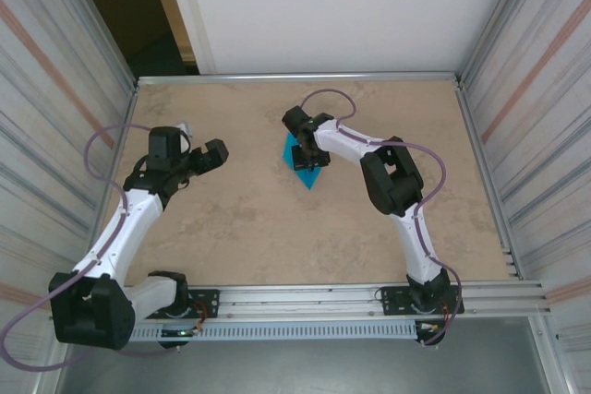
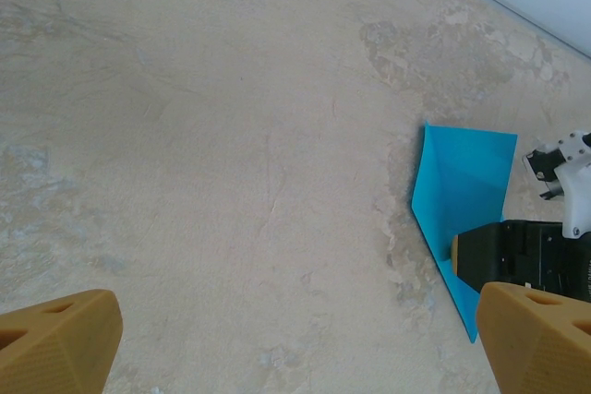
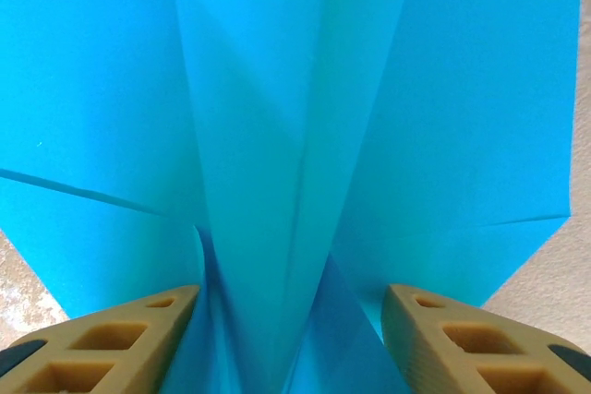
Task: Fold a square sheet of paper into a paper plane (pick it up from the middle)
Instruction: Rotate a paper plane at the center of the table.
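Step in hand: creasing/shaping the paper plane [image 1: 307,171], late in the fold. The sheet is already a kite-shaped dart. It lies on the bench [image 1: 277,228] just off centre toward 12 o'clock, sharp tip pointing 6 o'clock.

Right tool [image 1: 302,138] sits over the plane's middle. In the right wrist view the tool [image 3: 291,292] is half spread and straddles the raised centre ridge of the plane [image 3: 295,136]. The ridge looks loose between the jaws, not squeezed. The wings fan out at 10 and 2 o'clock.

Left tool [image 1: 214,154] is fully spread and empty, well apart at 9 o'clock of the plane, hovering over bare bench. Its wrist view has the plane [image 2: 462,191] at 3 o'clock.

Next move, my call: pinch the centre ridge squarely along the crease and press it flat. Off-centre contact would skew the wings or drag the thin paper. The left tool may need to come in to pin a wing.
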`<state>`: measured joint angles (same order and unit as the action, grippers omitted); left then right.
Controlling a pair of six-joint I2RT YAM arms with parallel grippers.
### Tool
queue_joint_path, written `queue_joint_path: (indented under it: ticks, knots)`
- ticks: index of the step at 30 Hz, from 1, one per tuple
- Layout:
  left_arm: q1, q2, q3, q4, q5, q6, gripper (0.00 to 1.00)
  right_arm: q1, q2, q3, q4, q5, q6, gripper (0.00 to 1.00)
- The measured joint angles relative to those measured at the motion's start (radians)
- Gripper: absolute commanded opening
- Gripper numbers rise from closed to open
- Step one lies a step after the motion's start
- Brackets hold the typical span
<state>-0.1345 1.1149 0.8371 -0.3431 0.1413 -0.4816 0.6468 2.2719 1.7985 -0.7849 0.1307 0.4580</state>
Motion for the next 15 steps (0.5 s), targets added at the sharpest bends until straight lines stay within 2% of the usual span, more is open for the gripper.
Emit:
queue_joint_path:
  ticks: [15]
  knots:
    - [0.0,0.008,0.0,0.0,0.0,0.0,0.99,-0.019,0.005,0.006,-0.006,-0.046,-0.052,0.6]
